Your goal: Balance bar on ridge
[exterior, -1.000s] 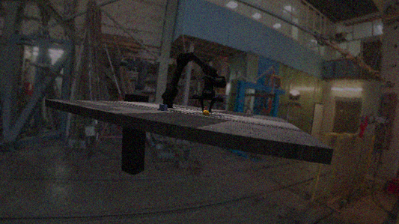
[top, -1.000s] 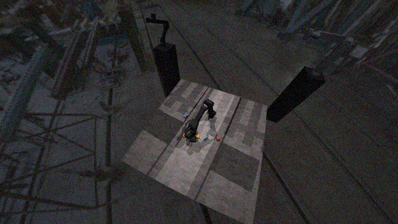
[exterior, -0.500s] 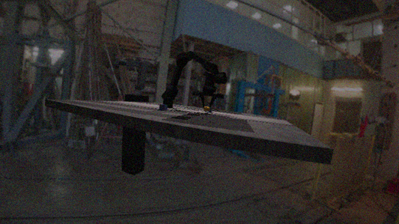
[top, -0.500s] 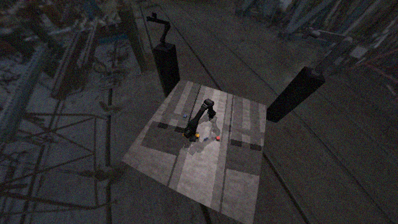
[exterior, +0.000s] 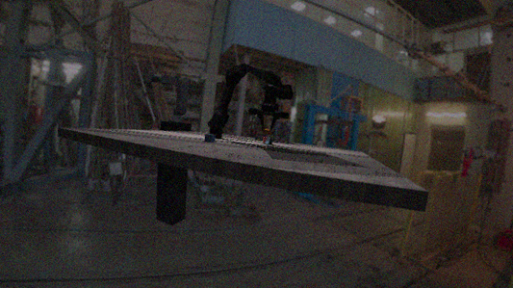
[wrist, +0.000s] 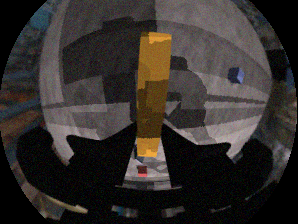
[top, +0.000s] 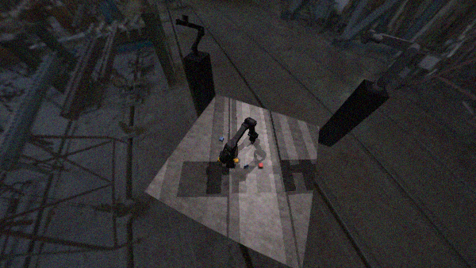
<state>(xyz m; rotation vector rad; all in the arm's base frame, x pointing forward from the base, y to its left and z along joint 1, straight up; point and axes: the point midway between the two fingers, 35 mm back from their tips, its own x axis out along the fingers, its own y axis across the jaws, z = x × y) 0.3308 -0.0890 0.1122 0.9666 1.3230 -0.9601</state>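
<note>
In the wrist view a long yellow-orange bar (wrist: 153, 83) runs straight away from the camera, with its near end between my two dark fingers. My gripper (wrist: 149, 124) (top: 253, 139) (exterior: 270, 124) is shut on this bar, near the middle of the table. The bar casts a shadow on the grey table (wrist: 220, 36) beneath it. In the top and exterior views the bar is just a small orange spot at the gripper. A small red piece (top: 260, 165) lies on the table in front of the arm; I cannot tell whether it is the ridge.
A small blue cube (top: 221, 139) (wrist: 234, 74) (exterior: 209, 138) lies on the table (top: 254, 214) (exterior: 307, 180) beside the arm. A smaller blue bit (top: 246, 166) lies near the red piece. Two dark pillars (top: 198, 79) (top: 351, 111) stand beyond the table's far edge.
</note>
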